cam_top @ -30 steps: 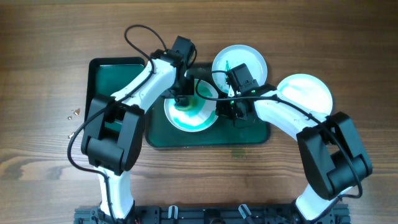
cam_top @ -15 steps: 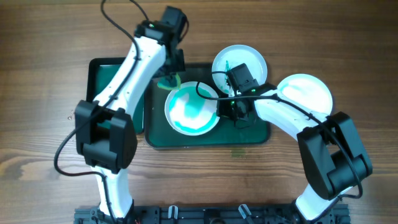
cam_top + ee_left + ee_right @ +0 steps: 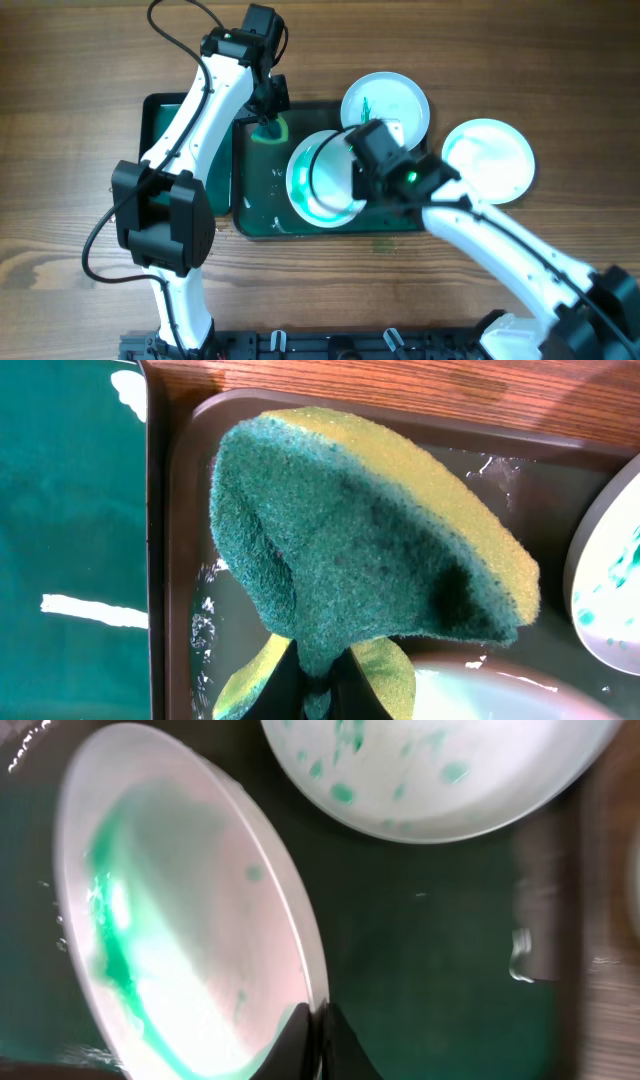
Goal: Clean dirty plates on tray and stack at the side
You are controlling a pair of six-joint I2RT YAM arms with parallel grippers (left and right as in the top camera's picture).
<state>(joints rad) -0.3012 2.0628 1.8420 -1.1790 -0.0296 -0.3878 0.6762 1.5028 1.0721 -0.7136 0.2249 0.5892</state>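
1. Smeared plate (image 3: 322,182) — tilted above the tray's (image 3: 262,208) middle, right fingers (image 3: 300,1045) pinching its rim.
2. Second plate (image 3: 386,98) at the tray's far right corner; third plate (image 3: 489,160) on the bench (image 3: 560,60), right of the tray.
3. Left fingers (image 3: 345,685) — clamped on a sponge (image 3: 370,540) over the tray's far left corner.

Sponge (image 3: 360,550), green over yellow, is bending double. Small green tray (image 3: 160,112) is lying on wooden table (image 3: 60,80).
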